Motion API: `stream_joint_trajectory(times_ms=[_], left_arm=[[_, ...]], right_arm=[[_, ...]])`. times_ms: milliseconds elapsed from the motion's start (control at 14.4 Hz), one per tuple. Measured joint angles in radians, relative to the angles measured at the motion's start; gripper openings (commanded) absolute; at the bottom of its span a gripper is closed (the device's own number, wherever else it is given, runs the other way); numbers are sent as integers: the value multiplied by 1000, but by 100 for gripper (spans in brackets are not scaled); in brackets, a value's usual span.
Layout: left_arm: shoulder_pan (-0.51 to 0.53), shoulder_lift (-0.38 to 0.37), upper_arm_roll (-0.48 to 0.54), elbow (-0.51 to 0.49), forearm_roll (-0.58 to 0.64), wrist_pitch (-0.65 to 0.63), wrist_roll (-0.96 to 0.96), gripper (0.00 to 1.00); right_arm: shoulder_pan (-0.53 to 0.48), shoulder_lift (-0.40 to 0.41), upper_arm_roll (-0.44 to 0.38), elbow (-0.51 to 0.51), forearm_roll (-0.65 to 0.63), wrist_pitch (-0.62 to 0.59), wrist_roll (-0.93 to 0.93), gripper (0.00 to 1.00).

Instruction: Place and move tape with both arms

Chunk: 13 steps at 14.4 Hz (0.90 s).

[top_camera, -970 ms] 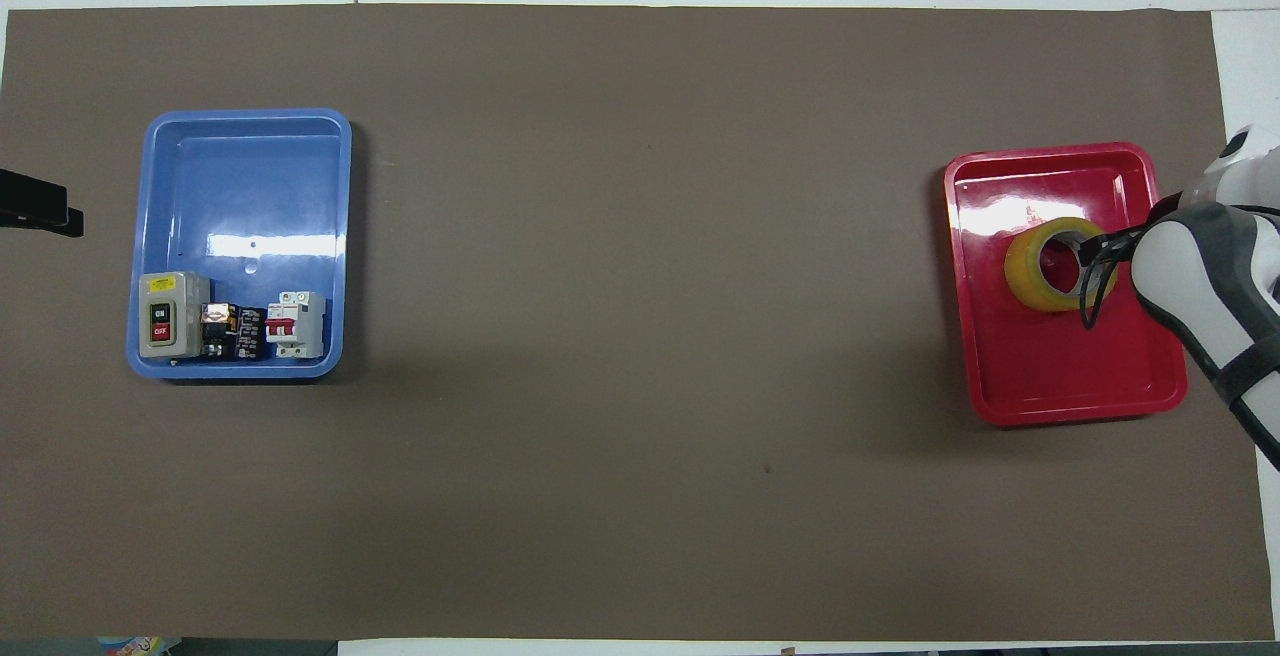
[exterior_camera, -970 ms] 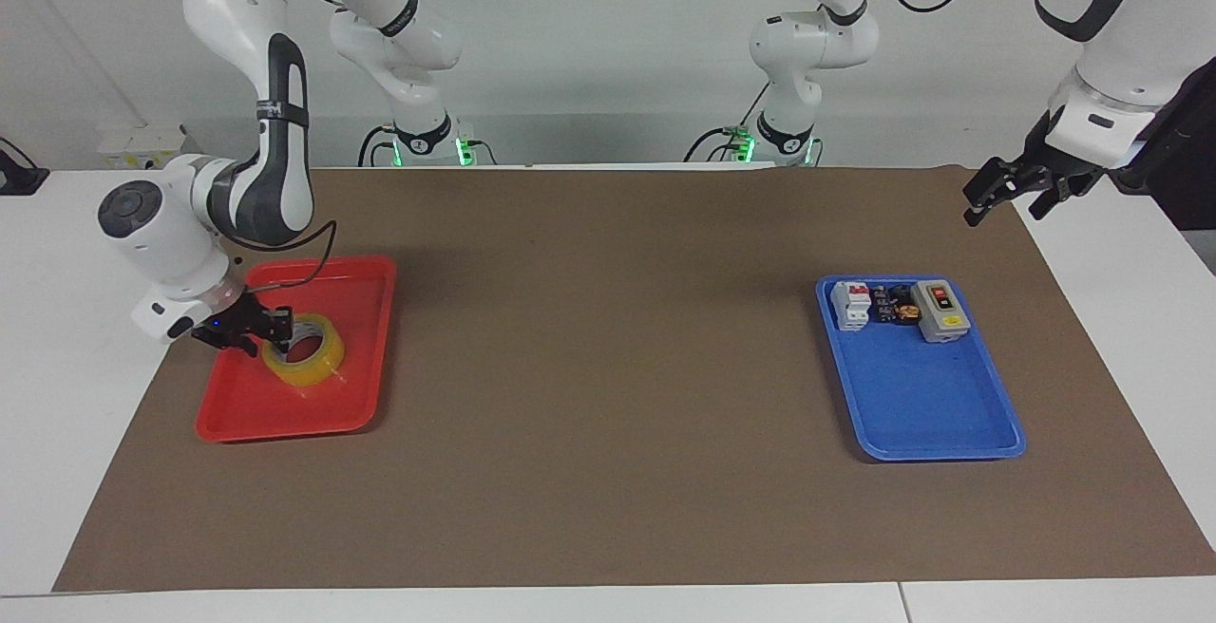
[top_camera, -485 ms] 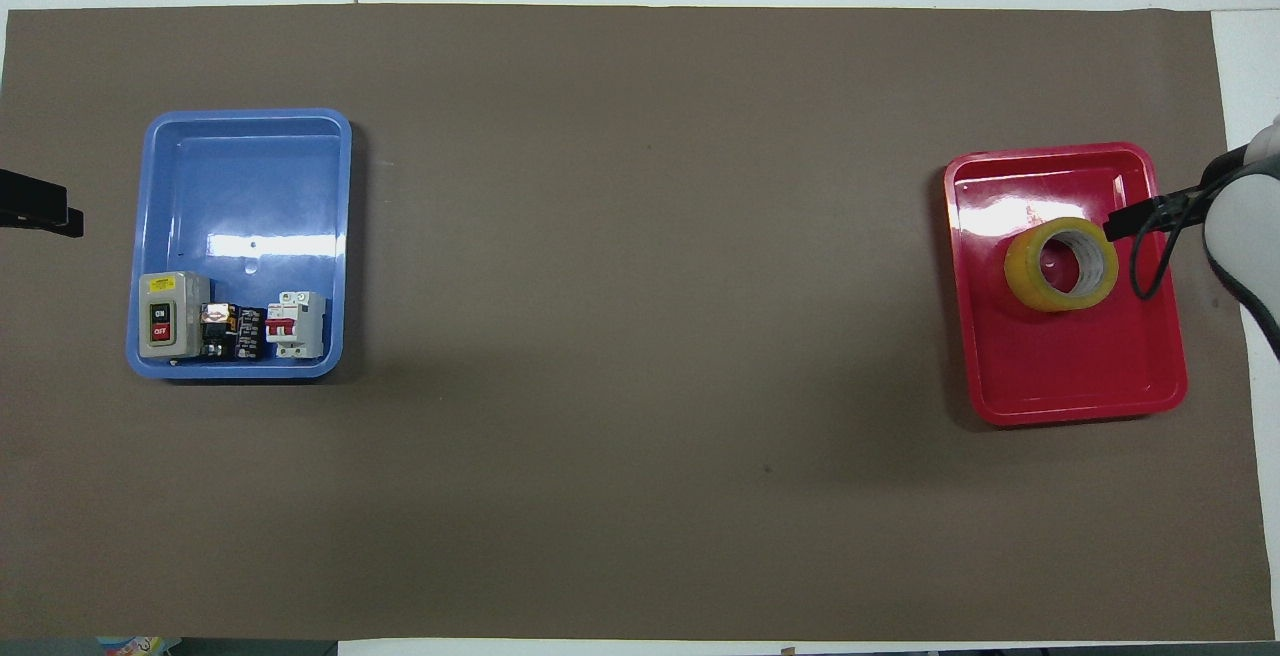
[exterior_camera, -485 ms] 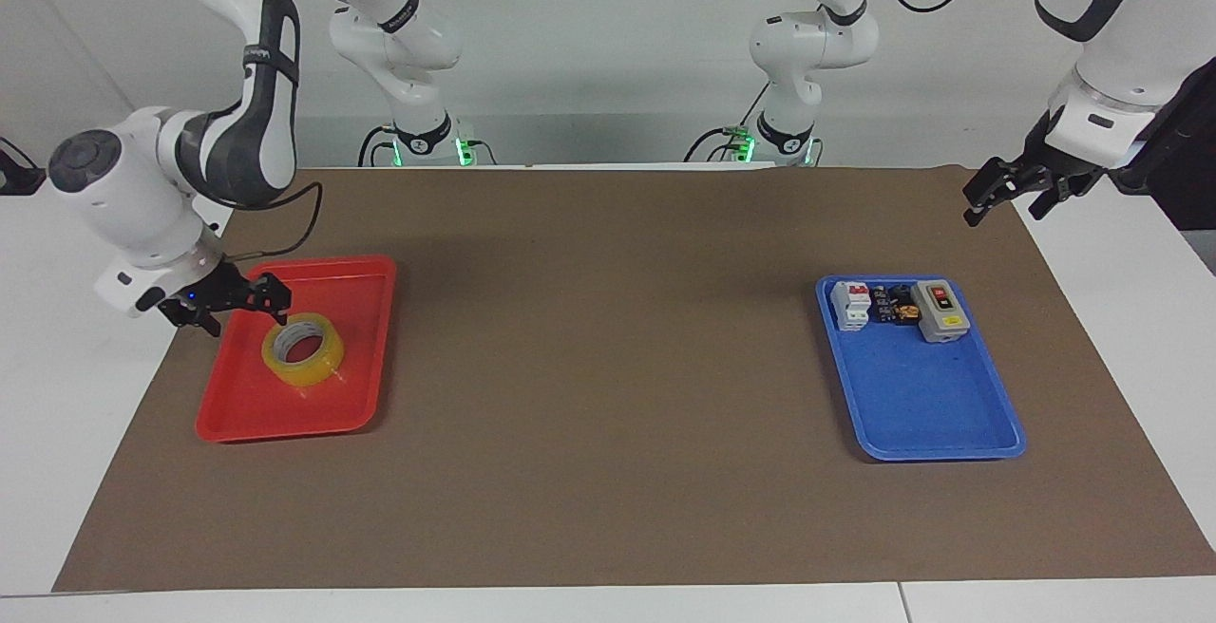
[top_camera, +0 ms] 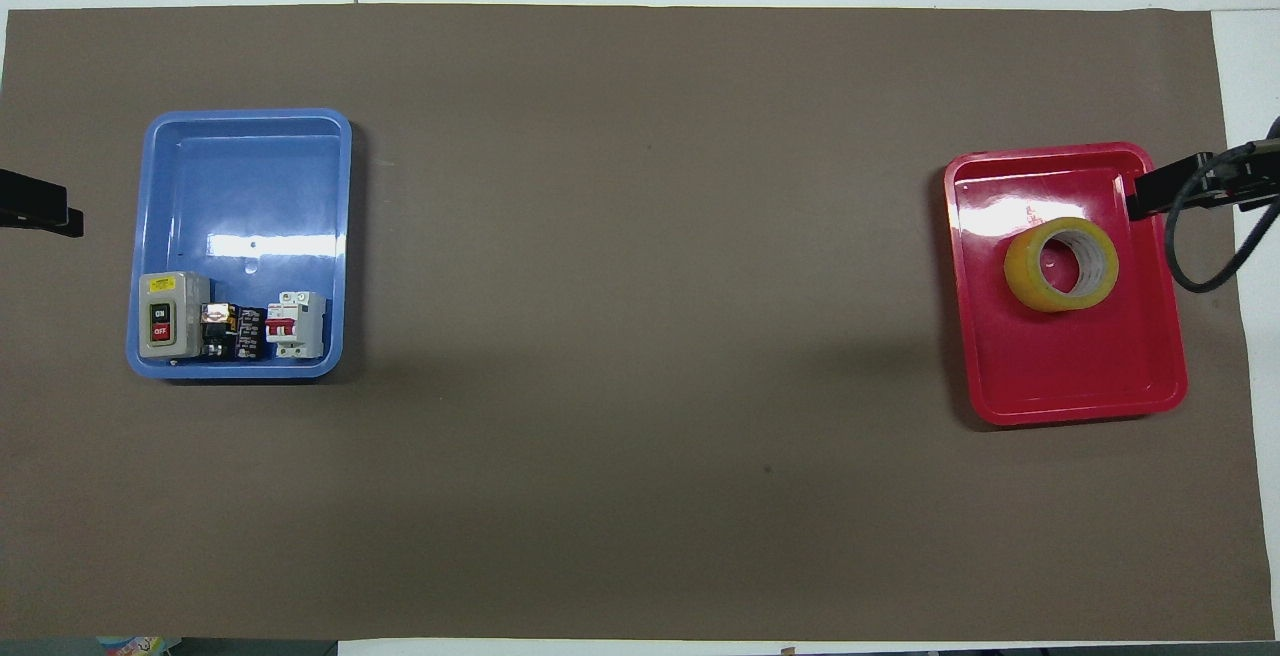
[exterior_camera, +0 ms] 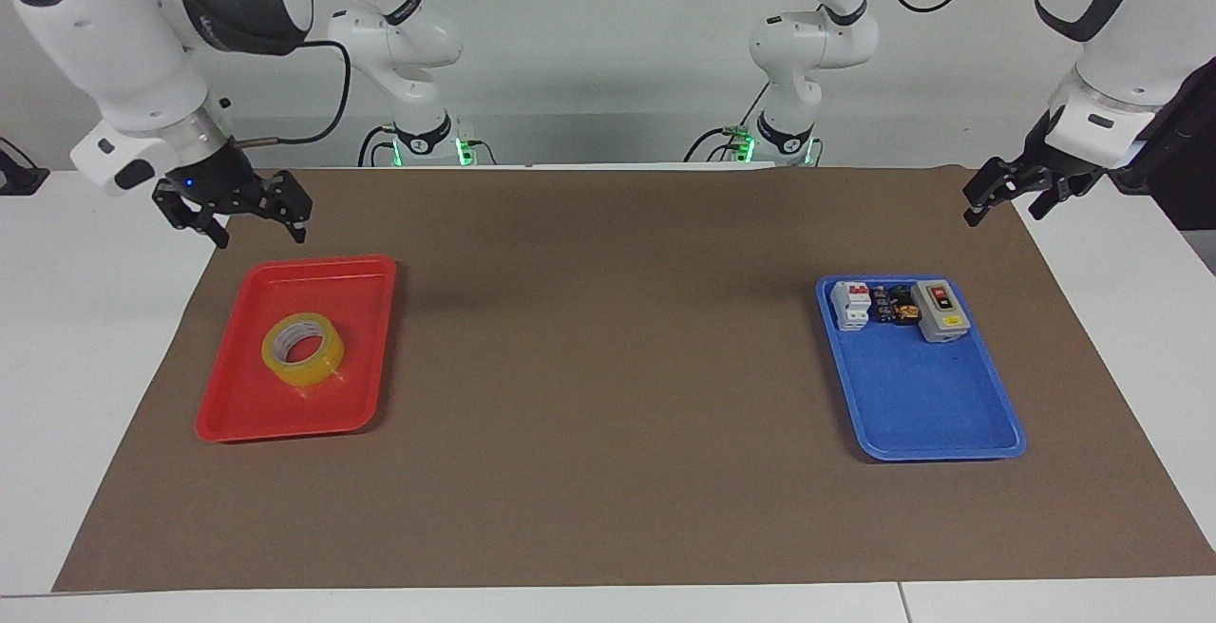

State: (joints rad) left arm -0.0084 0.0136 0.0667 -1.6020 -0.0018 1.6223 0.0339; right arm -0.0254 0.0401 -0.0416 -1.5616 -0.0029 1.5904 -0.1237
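My right gripper (exterior_camera: 256,215) hangs wide and empty above the table's edge, by the red tray's far half. My left gripper (exterior_camera: 1007,194) waits, wide too, at its own end. The tape (exterior_camera: 303,349) lies flat in the red tray, freed, I judge delivered. In the blue tray (exterior_camera: 940,414) stands a switch box (exterior_camera: 940,310) marked ON and OFF, beside a breaker (exterior_camera: 851,305).

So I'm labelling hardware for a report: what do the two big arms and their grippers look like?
Both arms are glossy white with dark grey round joint caps. The right gripper and left gripper are black and two-fingered; a black cable loops to the right one's wrist.
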Motion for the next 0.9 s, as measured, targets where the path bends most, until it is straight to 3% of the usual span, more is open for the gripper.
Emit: stream_joint_trajectory(times_ms=[485, 901], left_arm=[[0, 0, 0, 0, 0, 0, 0, 100], [0, 0, 0, 0, 0, 0, 0, 100]], right_arm=[[-82, -16, -22, -24, -10, -82, 4, 100], [-67, -47, -17, -46, -17, -89, 5, 100]])
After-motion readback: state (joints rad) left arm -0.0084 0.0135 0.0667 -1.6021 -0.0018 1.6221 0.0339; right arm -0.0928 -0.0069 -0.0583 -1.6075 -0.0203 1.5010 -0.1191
